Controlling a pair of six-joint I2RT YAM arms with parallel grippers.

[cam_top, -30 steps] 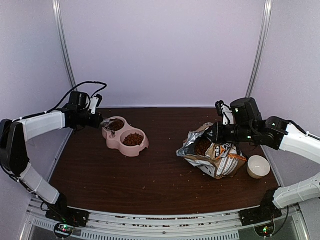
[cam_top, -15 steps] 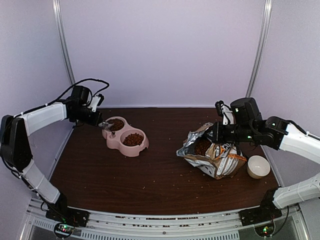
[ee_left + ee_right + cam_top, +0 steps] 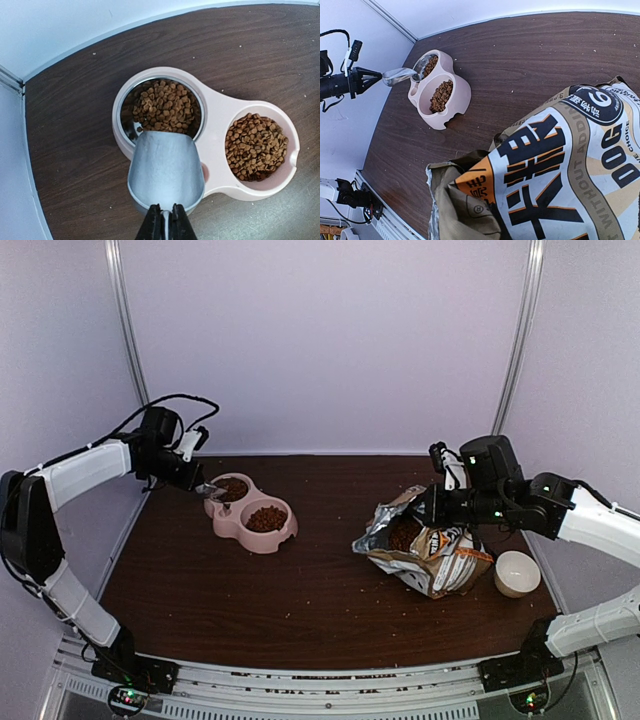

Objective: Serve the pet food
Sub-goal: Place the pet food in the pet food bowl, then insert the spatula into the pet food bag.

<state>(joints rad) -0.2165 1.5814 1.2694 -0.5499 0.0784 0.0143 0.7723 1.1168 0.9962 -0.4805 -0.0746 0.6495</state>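
One feeder (image 3: 215,107) with two basins holds two heaps of kibble (image 3: 255,145). There are also one scoop (image 3: 165,170), one bag (image 3: 440,558) and one cup (image 3: 517,573).

The bag (image 3: 555,165) is showing "DOG" in big black letters at its right edge, "WITHOUT ADDI" running along a tan band, "CHOICE" beside that, and a white numeral, 6 or 9, in a dark roundel.

My left arm (image 3: 90,468) and right arm (image 3: 600,523) wear long white shells between black joints. A thin black cable (image 3: 165,403) loops over the left wrist — the right wrist block shows small green lights (image 3: 497,502). My left gripper (image 3: 164,220) is two slim black wedges. My black bases (image 3: 130,672) carry tiny red and green lamps.
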